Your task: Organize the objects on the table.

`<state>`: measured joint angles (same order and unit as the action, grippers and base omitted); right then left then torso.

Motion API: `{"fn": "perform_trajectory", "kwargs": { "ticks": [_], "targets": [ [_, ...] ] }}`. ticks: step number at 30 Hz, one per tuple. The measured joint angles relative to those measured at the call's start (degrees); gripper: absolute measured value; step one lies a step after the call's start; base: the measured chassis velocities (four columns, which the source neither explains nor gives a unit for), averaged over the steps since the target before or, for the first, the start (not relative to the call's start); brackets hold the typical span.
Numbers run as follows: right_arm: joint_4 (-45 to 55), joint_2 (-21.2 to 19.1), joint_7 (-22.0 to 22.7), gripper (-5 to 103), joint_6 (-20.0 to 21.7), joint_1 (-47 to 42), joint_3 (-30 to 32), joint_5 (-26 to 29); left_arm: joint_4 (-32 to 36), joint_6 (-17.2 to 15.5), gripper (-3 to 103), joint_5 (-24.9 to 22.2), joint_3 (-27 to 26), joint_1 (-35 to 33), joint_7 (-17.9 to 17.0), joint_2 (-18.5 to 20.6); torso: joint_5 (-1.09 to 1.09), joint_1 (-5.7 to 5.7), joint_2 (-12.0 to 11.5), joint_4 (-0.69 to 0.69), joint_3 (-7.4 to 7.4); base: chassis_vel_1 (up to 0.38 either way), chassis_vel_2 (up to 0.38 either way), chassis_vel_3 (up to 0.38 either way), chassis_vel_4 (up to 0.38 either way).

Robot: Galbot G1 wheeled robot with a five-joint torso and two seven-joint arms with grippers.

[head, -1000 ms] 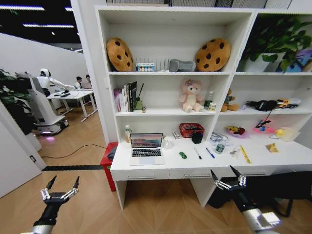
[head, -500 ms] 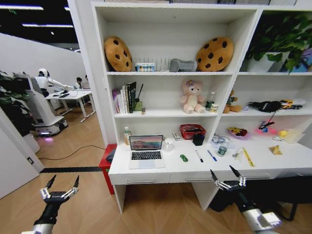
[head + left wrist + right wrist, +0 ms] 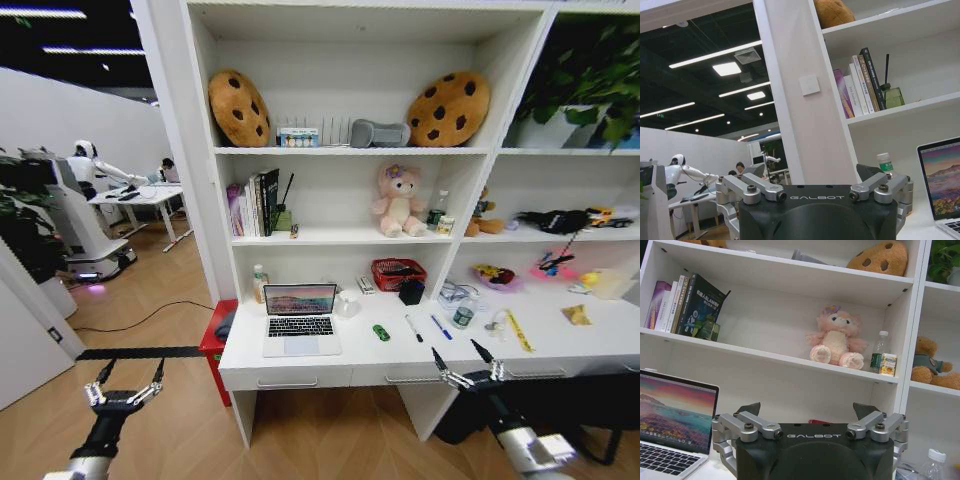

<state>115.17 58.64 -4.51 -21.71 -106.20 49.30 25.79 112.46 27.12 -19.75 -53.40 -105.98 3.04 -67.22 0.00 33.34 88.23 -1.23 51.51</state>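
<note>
On the white table (image 3: 330,366) an open silver laptop (image 3: 300,320) stands at the left, also seen as the laptop (image 3: 942,180) and the laptop (image 3: 670,415) in the wrist views. To its right lie a green toy car (image 3: 381,332), a black marker (image 3: 413,328) and a blue pen (image 3: 441,327). My left gripper (image 3: 125,378) hangs open over the floor, left of the table and short of it. My right gripper (image 3: 467,362) is open in front of the drawer edge, below the pen. Both are empty, as the left gripper (image 3: 815,177) and right gripper (image 3: 810,412) show close up.
A red basket (image 3: 397,273), black cup (image 3: 411,291), bottle (image 3: 261,283) and yellow ruler (image 3: 518,330) share the table. A red box (image 3: 218,335) stands on the floor at its left end. Something dark (image 3: 565,400) sits under the right part. Another robot (image 3: 75,215) stands far left.
The whole picture has shifted and the shelf unit looks larger: the camera has moved nearer to the table. Both grippers keep their pose, open.
</note>
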Motion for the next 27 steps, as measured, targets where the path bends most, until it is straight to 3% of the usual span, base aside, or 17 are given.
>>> {"fn": "perform_trajectory", "kwargs": {
  "ticks": [27],
  "targets": [
    [0.4, 0.0, -1.2, 100, 0.8, 0.1, 0.1, 0.6, -0.3, -0.7, 100, 0.0, 0.7, 1.0, 0.2, 0.5, 0.0, 0.0, 0.0, 0.0, 0.0, -0.076, 0.071, 0.076, -0.08]
  ]
}}
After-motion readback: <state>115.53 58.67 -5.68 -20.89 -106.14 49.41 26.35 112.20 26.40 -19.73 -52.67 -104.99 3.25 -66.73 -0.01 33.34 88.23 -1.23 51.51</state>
